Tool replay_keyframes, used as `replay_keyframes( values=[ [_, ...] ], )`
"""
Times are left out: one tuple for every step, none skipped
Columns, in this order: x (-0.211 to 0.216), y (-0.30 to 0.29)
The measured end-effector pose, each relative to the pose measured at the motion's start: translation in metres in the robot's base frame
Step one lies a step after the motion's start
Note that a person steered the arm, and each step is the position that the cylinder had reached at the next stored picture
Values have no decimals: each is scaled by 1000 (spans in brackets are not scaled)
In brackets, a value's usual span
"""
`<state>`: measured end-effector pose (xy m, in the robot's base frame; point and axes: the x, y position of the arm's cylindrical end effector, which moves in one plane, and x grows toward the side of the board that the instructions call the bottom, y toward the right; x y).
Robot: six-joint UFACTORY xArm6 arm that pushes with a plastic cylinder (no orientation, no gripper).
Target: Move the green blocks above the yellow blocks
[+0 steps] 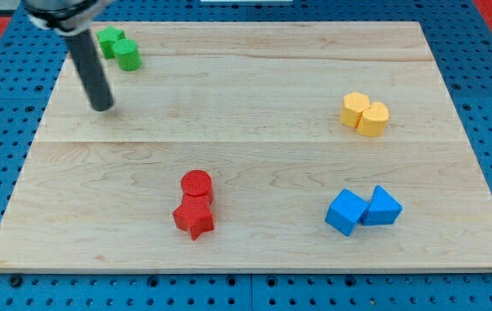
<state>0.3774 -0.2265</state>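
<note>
With no jaws to close, my tip (102, 107) sits below-left of the two green blocks (118, 47), possibly a star and cylinder, so a push toward the yellow blocks (365, 114) may split them.

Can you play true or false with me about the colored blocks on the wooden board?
1. The green blocks sit near the view's top left corner. True.
2. My tip is touching the red blocks. False: it is far from the red blocks, just below and left of the green ones.
3. The yellow blocks are on the view's right side. True.
4. The blue blocks are above the yellow blocks. False: they lie below them, toward the view's bottom.
5. The two red blocks touch each other. True.
</note>
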Motion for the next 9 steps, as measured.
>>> replay_keyframes(
  values=[
    [-31, -44],
    [-94, -45],
    [-147, -41],
    [-163, -27],
    [-113, 17],
    [-94, 49],
    [-94, 88],
    [-86, 129],
    [-89, 152]
  ],
)
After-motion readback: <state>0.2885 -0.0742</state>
